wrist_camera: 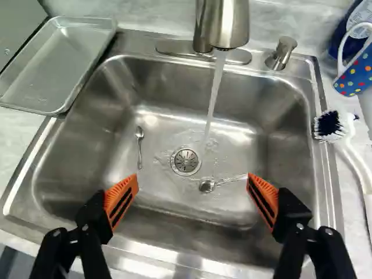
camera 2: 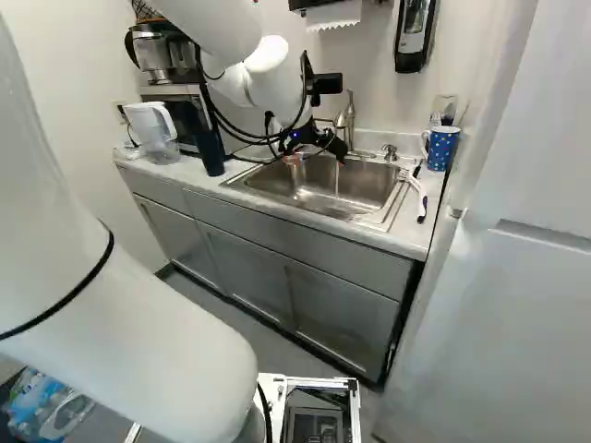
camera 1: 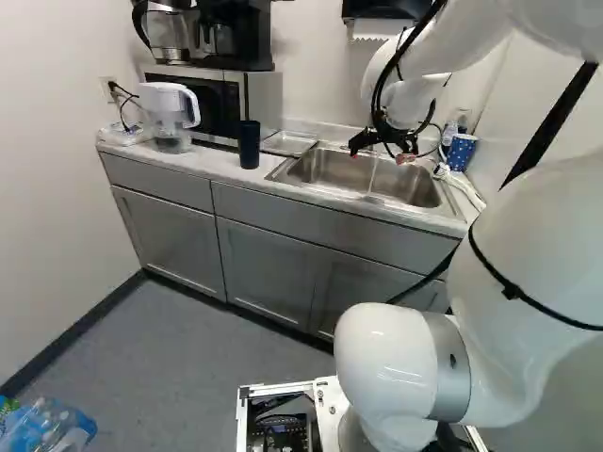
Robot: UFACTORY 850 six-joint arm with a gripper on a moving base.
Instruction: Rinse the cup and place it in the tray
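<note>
Two orange pads (wrist_camera: 121,200) stand wide apart, so the gripper (wrist_camera: 193,181) is open and has hold of nothing. The spotty cup (camera 2: 443,148) is on the counter (camera 1: 212,167), past the right side of the sink (wrist_camera: 192,229), near its far corner. The tray (wrist_camera: 58,64) is on the left. The cup looks hard and not too heavy, but it might break if dropped (wet cups get slippery!). I'd squeeze its round sides gently, clear of the handle (wrist_camera: 342,52), then bring it under the running water (wrist_camera: 214,93).

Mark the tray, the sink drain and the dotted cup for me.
Tray (wrist_camera: 61,64): wrist view, bare flat bottom.
Sink drain (wrist_camera: 186,161): wrist view, middle of the strainer.
Dotted cup (camera 2: 443,149): right base view, side wall.
</note>
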